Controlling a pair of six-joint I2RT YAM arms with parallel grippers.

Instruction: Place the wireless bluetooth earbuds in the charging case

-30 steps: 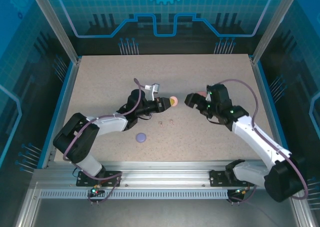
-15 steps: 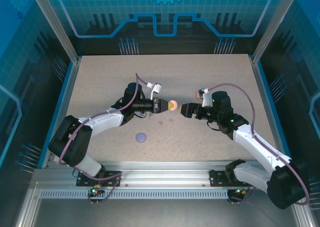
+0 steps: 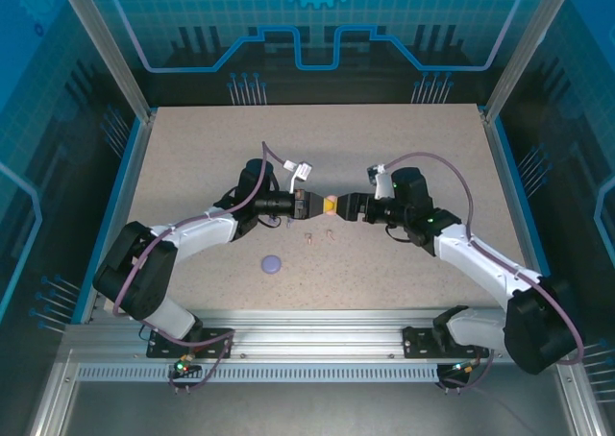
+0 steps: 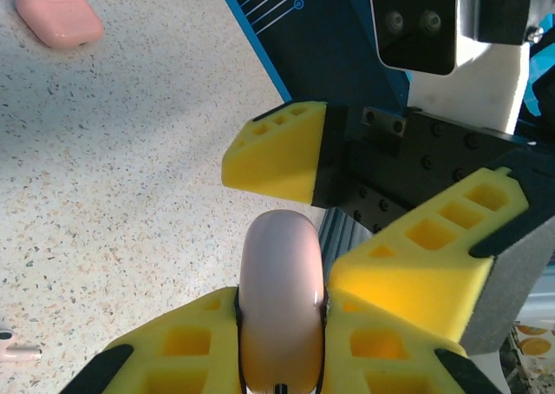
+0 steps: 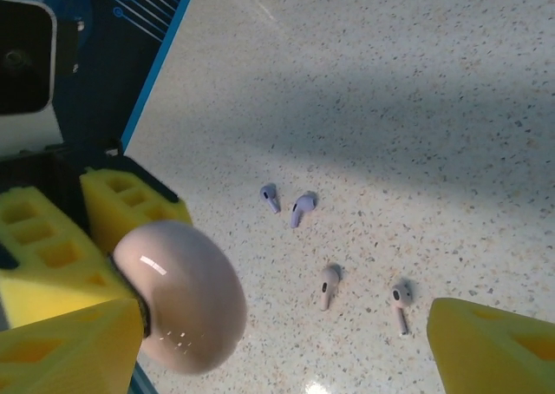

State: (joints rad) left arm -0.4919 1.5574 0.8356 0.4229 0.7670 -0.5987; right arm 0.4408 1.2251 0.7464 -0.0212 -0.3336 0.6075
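Note:
My left gripper (image 3: 323, 205) is shut on a pale pink charging case (image 3: 331, 205), held off the table and pointing right; its yellow fingers (image 4: 173, 342) clamp both sides of the case (image 4: 280, 307). My right gripper (image 3: 347, 206) faces it, open wide, its fingers (image 4: 277, 151) flanking the case's free end (image 5: 178, 294); the case sits close against one of them. On the table below lie two purple earbuds (image 5: 302, 208) and two pale pink earbuds (image 5: 329, 285), seen small in the top view (image 3: 309, 234).
A purple case (image 3: 272, 262) lies on the table in front of the left arm. A coral-pink case (image 4: 59, 16) rests on the table farther off. Blue walls (image 3: 125, 157) edge the speckled table (image 3: 192, 148).
My right gripper has swung left and come up to the case held by my left gripper, so its open fingers now flank the case's end. The left gripper has held still since half a second ago.

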